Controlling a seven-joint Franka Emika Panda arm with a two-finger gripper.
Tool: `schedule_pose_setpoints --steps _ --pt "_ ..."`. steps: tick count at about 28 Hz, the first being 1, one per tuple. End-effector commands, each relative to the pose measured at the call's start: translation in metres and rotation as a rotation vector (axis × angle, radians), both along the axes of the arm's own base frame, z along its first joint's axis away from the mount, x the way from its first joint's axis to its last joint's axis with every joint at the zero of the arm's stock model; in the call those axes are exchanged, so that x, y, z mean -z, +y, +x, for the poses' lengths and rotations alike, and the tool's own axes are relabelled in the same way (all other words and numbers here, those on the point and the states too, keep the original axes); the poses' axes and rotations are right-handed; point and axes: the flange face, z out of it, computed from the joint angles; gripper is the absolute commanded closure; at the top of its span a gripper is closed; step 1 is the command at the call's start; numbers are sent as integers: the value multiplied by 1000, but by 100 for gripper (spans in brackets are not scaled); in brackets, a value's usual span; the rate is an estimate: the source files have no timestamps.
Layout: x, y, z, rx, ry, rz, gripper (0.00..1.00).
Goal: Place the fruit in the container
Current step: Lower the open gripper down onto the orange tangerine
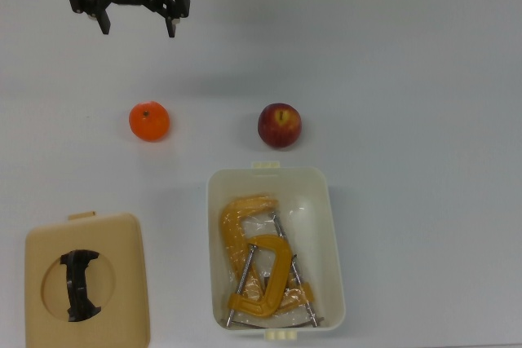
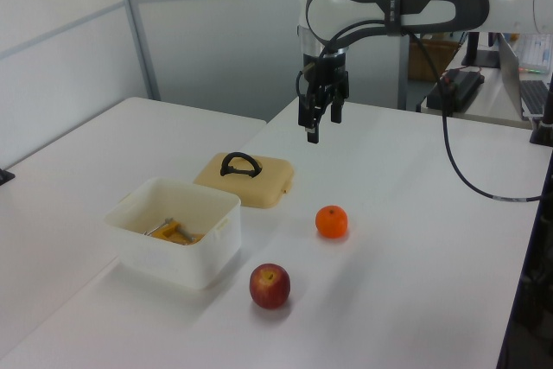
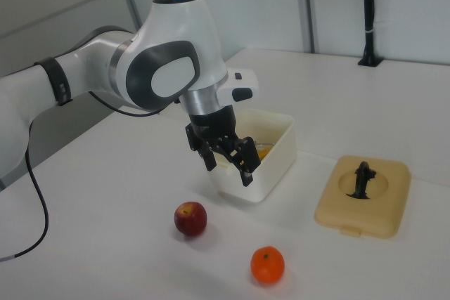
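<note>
Top view: a white table (image 1: 424,79) fills the picture, matte and bare apart from a few things.
Gripper: the black gripper (image 1: 137,24) hangs in the air near the table's far edge in the top view, fingers spread wide and holding nothing; in the left view it (image 2: 312,127) points straight down, clear of the surface.
Tangerine: the tangerine (image 1: 149,121) sits on the table, below the gripper in the top view and well apart from it.
Apple: the apple (image 1: 279,125) rests just beyond the short end of the container, close to it but seemingly not touching.
Container: the cream container (image 1: 330,234) stands open near the table's near edge in the top view; neither fruit is inside.
Clamps: yellow-orange clamps (image 1: 263,270) lie inside the container.
Lid: the beige lid (image 1: 126,283) with a black handle (image 1: 79,284) lies flat at the near left corner in the top view.
Arm: the white arm (image 3: 133,75) reaches over the table, with a black cable (image 2: 462,170) trailing from it.
Room: pale wall panels (image 2: 60,49) stand behind the table in the left view, and a black post (image 3: 367,12) stands at the far edge in the right view.
</note>
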Motion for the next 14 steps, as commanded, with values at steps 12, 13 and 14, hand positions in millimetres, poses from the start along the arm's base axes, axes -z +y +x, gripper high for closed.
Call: schedule_pose_setpoints --steps 12,13,14 --pt "79 -18 -7 -9 -6 -17 0" --pt "82 -18 -8 -10 -3 -20 0" --pt "87 -17 -9 -13 5 -23 0"
